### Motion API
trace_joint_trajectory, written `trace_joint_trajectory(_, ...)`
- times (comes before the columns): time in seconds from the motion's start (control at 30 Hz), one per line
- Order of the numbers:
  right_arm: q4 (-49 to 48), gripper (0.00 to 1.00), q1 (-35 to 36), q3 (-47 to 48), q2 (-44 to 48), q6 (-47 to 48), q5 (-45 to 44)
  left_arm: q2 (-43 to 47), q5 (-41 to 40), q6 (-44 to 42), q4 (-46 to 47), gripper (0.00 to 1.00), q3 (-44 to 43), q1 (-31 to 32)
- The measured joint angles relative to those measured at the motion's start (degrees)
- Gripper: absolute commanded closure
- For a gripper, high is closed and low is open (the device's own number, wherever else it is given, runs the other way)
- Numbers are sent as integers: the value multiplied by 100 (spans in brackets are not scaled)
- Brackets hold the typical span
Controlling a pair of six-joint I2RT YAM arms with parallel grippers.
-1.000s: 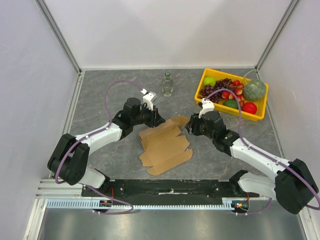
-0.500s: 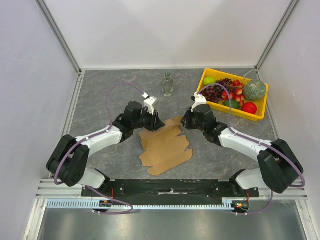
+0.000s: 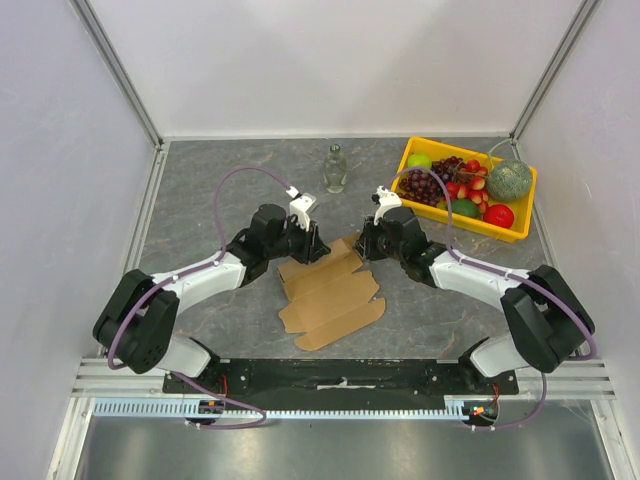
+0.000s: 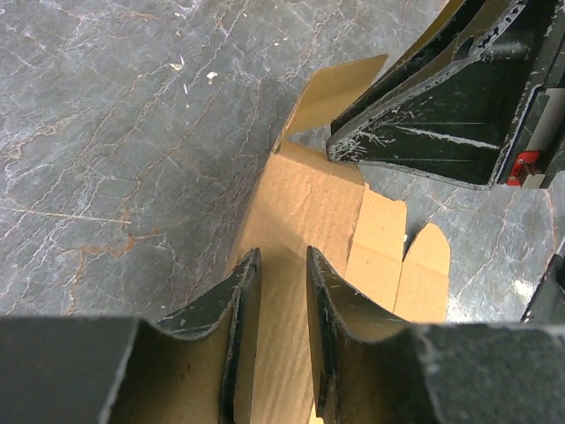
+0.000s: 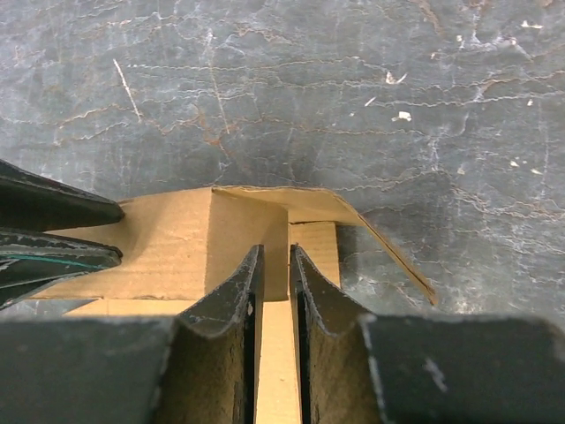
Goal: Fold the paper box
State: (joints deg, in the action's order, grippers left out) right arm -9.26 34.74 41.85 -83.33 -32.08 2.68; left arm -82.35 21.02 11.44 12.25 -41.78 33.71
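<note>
The paper box (image 3: 330, 295) is a flat brown die-cut cardboard sheet in the middle of the table, and its far flap is lifted. My left gripper (image 3: 317, 243) is over the middle of the sheet's far panel. In the left wrist view the gripper (image 4: 282, 256) has a small gap between its jaws, and only the cardboard (image 4: 309, 203) lying beneath shows through. My right gripper (image 3: 362, 245) is at the far right flap. In the right wrist view the gripper (image 5: 276, 252) has its jaws almost together above the cardboard (image 5: 177, 238), beside the raised flap (image 5: 353, 216). The two grippers face each other closely.
A yellow tray (image 3: 500, 235) of fruit stands at the back right. A small glass bottle (image 3: 335, 168) stands at the back centre, just beyond the grippers. White enclosure walls close off the left, right and back of the grey table.
My right gripper has moved left and away from the base, onto the sheet's far flap. My left gripper has edged slightly right. The two now stand closer together.
</note>
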Motion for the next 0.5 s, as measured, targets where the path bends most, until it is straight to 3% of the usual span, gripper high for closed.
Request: trace_joint_trajectory(0.5,-529,77,-13,-33,-487,-170,984,0,-15,-7,0,67,0,81)
